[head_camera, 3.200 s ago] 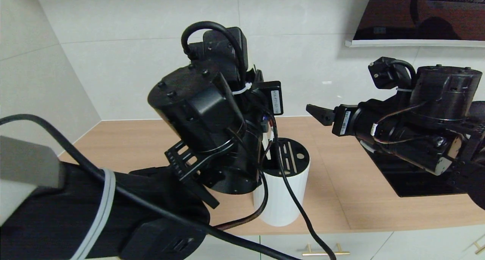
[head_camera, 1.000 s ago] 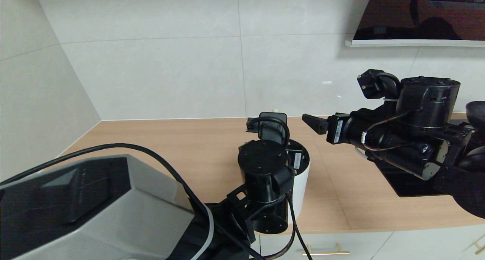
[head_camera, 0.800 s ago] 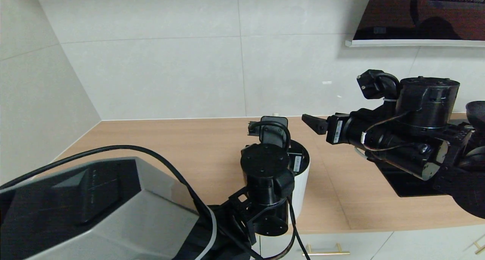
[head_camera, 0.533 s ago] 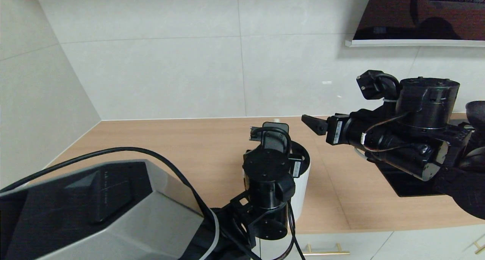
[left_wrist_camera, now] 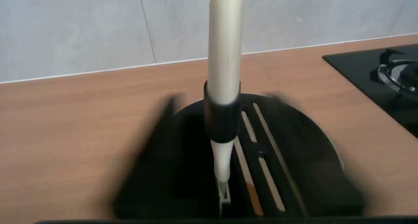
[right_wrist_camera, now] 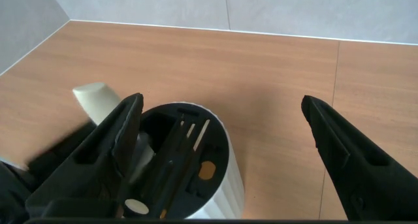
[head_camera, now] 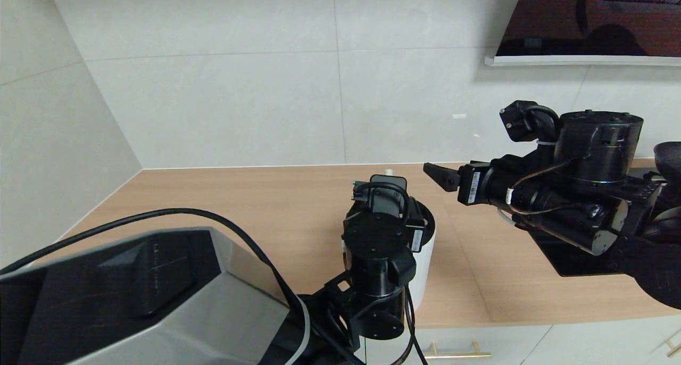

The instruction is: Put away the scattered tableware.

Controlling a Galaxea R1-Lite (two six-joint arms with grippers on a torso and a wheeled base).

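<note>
A white cylindrical holder (head_camera: 424,258) with a black slotted top (left_wrist_camera: 274,152) stands near the counter's front edge. A utensil with a cream handle (left_wrist_camera: 224,41) and black collar stands upright in one slot; its tip (head_camera: 389,171) peeks above my left wrist. My left gripper (left_wrist_camera: 222,119) hangs over the holder, open, its blurred fingers (left_wrist_camera: 153,152) apart on either side of the handle. My right gripper (head_camera: 437,174) hovers to the right of and above the holder (right_wrist_camera: 209,185), open (right_wrist_camera: 222,100) with nothing between its fingers.
A black cooktop (head_camera: 574,258) is set into the wooden counter (head_camera: 239,205) at the right. Tiled wall runs behind and along the left. A dark range hood (head_camera: 585,24) hangs at the upper right. Bare counter lies left of the holder.
My left arm came down from above onto the holder, and its gripper opened. The right gripper shifted slightly left.
</note>
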